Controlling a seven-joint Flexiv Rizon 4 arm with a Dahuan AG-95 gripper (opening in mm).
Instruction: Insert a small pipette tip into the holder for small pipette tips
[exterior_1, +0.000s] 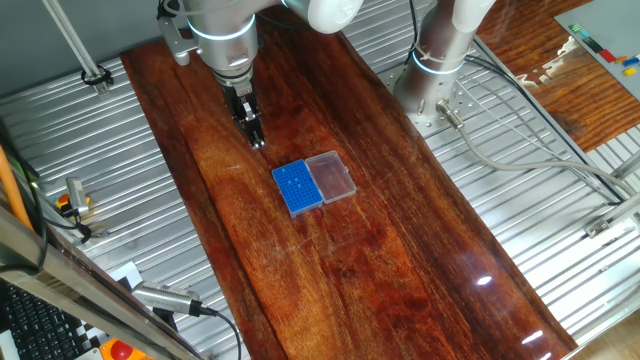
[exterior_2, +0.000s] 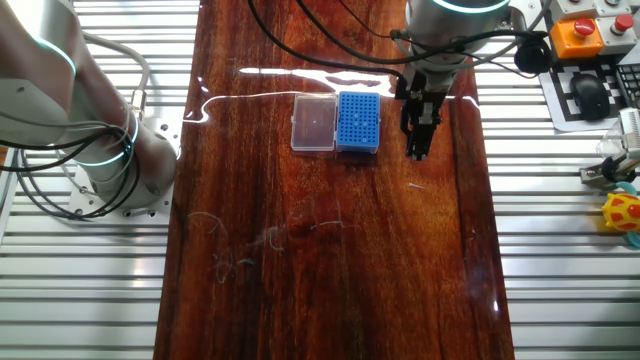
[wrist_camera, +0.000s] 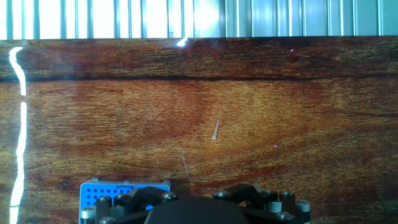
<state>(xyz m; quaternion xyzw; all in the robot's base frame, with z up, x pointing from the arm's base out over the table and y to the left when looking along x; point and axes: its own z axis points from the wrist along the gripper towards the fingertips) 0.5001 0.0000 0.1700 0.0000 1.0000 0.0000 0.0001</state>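
Note:
The holder for small pipette tips (exterior_1: 298, 187) is a small blue box with a grid of tiny holes, joined to a clear lid (exterior_1: 332, 176), on the wooden table. It also shows in the other fixed view (exterior_2: 359, 121) and at the bottom left of the hand view (wrist_camera: 124, 188). A small pale pipette tip (wrist_camera: 216, 129) lies flat on the wood, seen faintly in the other fixed view (exterior_2: 415, 185). My gripper (exterior_1: 256, 140) hovers beside the holder, also seen in the other fixed view (exterior_2: 417, 150). Its fingers are apart and I see nothing between them.
A thin grey sliver (wrist_camera: 185, 167) lies on the wood near the holder. The arm's base (exterior_1: 440, 70) stands at the table's far edge. Ribbed metal surfaces (exterior_1: 520, 200) flank the board. A stop button (exterior_2: 577, 35) and keyboard sit beyond one side.

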